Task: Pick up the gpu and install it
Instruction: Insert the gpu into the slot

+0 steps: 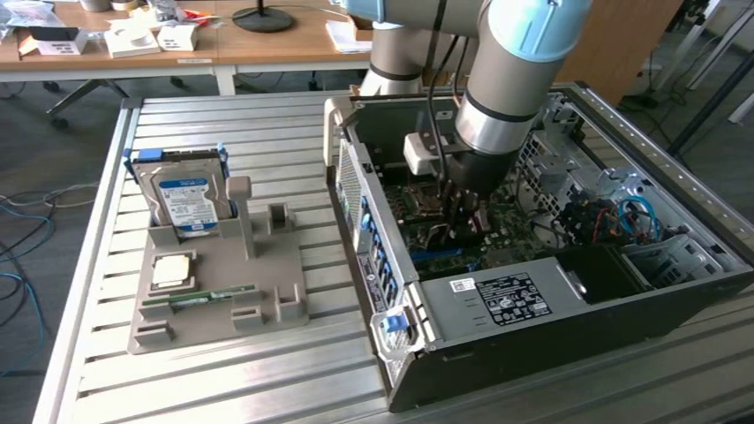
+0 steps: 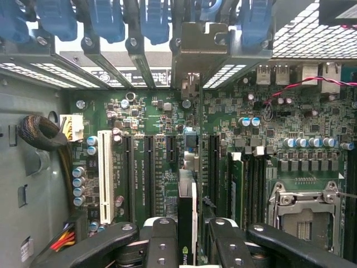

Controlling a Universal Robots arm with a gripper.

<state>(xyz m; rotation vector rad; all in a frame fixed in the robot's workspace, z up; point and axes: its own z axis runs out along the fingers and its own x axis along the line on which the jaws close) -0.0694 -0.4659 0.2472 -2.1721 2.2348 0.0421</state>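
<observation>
The gpu [image 2: 186, 218] stands edge-on over the motherboard [image 2: 156, 111], pinched between the jaws of the gripper [image 2: 187, 237]. The fingers [image 2: 162, 243] hide its near end. I cannot tell whether it is seated in a motherboard slot. In the exterior view the arm [image 1: 507, 79] covers it.

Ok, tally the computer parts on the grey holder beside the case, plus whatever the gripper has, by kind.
hard drive: 1
processor chip: 1
memory stick: 1
gpu, held in the gripper: 1
Total: 4
</observation>
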